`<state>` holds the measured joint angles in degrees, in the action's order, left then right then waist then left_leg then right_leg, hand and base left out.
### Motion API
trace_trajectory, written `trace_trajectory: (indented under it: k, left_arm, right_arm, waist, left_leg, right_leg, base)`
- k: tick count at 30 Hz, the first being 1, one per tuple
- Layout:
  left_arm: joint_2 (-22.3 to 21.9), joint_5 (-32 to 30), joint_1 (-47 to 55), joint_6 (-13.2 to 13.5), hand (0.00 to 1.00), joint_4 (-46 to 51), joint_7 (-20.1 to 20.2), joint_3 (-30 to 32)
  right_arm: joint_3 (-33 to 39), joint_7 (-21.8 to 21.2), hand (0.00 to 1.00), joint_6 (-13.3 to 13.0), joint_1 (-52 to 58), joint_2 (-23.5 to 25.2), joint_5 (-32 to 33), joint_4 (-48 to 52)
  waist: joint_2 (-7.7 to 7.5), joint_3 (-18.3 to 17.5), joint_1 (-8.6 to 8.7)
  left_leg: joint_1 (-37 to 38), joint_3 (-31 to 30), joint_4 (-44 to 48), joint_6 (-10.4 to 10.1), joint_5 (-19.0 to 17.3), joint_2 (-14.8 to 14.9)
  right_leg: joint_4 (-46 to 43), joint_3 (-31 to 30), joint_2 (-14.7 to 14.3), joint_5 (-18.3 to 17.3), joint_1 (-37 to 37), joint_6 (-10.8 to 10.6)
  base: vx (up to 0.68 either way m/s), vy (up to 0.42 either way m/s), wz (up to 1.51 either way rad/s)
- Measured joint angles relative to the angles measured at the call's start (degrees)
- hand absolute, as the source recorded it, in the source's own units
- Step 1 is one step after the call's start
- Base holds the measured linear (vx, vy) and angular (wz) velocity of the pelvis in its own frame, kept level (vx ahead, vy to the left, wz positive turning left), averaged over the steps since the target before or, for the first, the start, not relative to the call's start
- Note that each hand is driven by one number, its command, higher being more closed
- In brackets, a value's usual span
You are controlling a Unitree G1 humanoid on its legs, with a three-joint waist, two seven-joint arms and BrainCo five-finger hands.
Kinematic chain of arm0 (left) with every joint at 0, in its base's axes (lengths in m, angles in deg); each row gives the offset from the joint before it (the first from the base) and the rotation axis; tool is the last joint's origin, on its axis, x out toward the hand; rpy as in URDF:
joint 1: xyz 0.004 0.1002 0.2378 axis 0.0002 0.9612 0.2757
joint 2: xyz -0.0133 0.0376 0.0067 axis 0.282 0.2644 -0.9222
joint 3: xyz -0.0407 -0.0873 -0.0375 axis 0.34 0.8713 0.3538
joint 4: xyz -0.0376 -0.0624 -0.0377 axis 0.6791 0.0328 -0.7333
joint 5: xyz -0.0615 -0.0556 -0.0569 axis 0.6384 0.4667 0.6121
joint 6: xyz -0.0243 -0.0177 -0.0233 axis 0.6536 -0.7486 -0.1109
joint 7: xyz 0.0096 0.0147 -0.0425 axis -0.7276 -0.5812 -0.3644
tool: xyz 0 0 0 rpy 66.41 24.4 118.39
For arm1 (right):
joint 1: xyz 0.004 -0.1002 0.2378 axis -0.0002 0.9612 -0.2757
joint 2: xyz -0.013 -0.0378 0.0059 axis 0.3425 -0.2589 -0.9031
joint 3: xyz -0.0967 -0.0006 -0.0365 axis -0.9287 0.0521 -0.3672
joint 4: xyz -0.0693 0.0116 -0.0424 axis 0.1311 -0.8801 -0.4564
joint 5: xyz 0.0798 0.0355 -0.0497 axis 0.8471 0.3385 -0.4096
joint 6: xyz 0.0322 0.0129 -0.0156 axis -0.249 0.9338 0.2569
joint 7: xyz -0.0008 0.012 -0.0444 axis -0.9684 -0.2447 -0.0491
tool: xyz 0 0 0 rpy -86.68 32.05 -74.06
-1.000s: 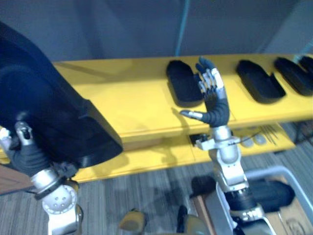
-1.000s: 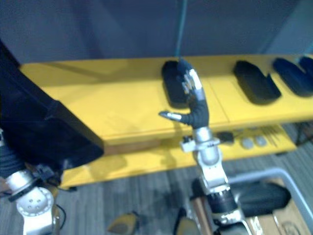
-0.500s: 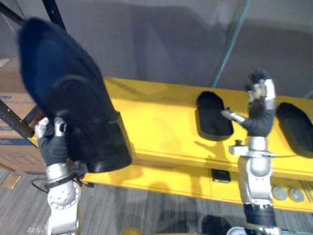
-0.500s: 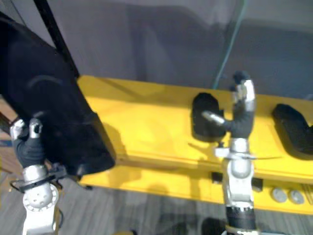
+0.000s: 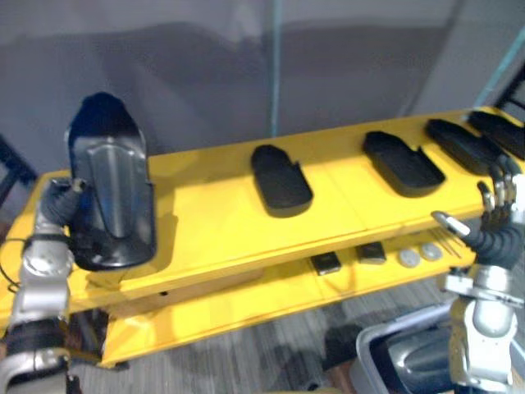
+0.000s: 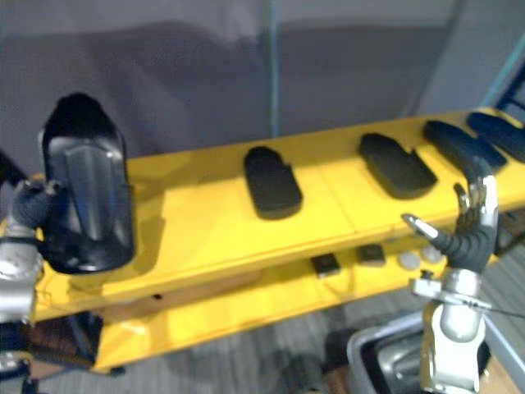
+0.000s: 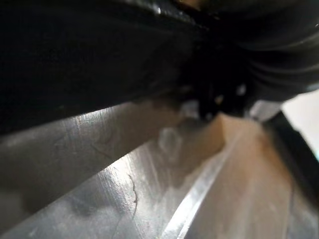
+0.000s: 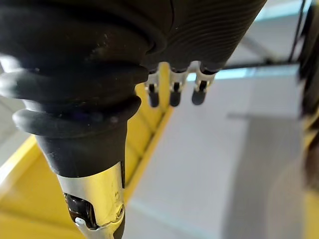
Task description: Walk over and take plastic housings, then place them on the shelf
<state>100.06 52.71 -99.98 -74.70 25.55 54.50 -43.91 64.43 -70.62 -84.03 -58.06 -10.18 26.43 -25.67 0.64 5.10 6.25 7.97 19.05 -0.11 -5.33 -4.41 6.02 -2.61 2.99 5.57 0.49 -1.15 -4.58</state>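
A big black plastic housing point(image 5: 108, 197) stands nearly upright at the left end of the yellow shelf point(image 5: 209, 213), its lower end at the top board. My left hand point(image 5: 57, 203) is shut on its left edge, and the housing's glossy surface point(image 7: 99, 164) shows close in the left wrist view. Several more black housings lie flat along the top board: one in the middle point(image 5: 281, 179), one further right point(image 5: 402, 162), others at the far right point(image 5: 461, 144). My right hand point(image 5: 492, 223) is raised before the shelf's right end, its fingers point(image 8: 172, 94) straight, holding nothing.
The lower board point(image 5: 246, 304) carries two small dark blocks point(image 5: 326, 263) and two grey discs point(image 5: 408, 257). A grey bin point(image 5: 410, 361) stands on the carpet at the lower right. A grey wall runs behind the shelf. The top board is bare between the held housing and the middle one.
The camera has shifted. The housing in my left hand has moved from in front of the view to the shelf's left end. My right hand has moved to the right.
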Motion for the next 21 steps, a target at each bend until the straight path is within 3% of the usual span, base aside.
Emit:
trace_trajectory:
  k: [2, 5, 8, 15, 21]
  left_arm:
    - [0.4, -0.1, -4.4, -3.1, 1.0, -1.6, 1.3, -0.1]
    - [0.4, -0.5, -8.1, -7.1, 1.0, -3.8, 2.9, -0.3]
    - [0.4, -2.7, -9.8, -13.1, 1.0, -6.3, 5.4, -0.5]
    - [0.1, -5.1, -10.7, -21.4, 1.0, -15.7, 6.5, -0.7]
    - [0.1, -7.4, -11.7, -24.5, 1.0, -17.9, 6.1, -0.6]
  right_arm:
    - [0.1, -1.5, 0.0, 0.0, 2.1, 0.0, 0.5, 0.5]
    - [0.0, -2.6, 0.0, 0.0, 3.4, 0.0, 1.1, 0.5]
    - [0.0, -3.5, 0.0, 0.0, 5.0, 0.0, 1.2, 0.6]
    - [-0.8, -2.3, 0.0, 1.2, 6.0, 0.0, 1.1, 0.6]
    - [-3.4, -0.7, 0.0, 2.3, 5.8, -0.5, 1.1, 0.6]
  waist:
    - [0.14, -0.1, 1.94]
    - [0.43, 0.0, 3.07]
    - [1.29, 0.5, 4.57]
    - [2.07, 0.9, 4.67]
    - [2.17, 3.6, 4.07]
  left_leg:
    - [0.2, 1.6, -0.4, 0.0, 0.0, 0.1]
    - [0.0, 3.7, -0.4, 0.0, 0.0, 0.4]
    - [0.0, 5.8, -0.5, -0.3, -0.2, 0.8]
    - [-2.1, 6.6, -0.3, -0.7, -0.1, 1.0]
    - [-2.1, 6.3, 0.2, -0.7, -0.2, 0.9]
  right_leg:
    - [0.6, -1.3, -0.3, 0.5, 0.5, 0.0]
    - [1.4, -2.5, -0.8, 1.3, 1.3, 0.1]
    - [2.3, -3.4, -1.1, 1.9, 1.5, 0.2]
    - [2.4, -4.6, -1.5, 2.3, 4.0, 0.3]
    - [2.3, -4.5, -1.3, 2.3, 4.1, 0.3]
  base:
    - [0.0, 0.011, -0.38]
    - [-0.01, -0.007, -0.3]
    - [0.0, -0.013, -0.18]
    - [0.0, -0.01, -0.08]
    - [0.01, -0.001, 0.0]
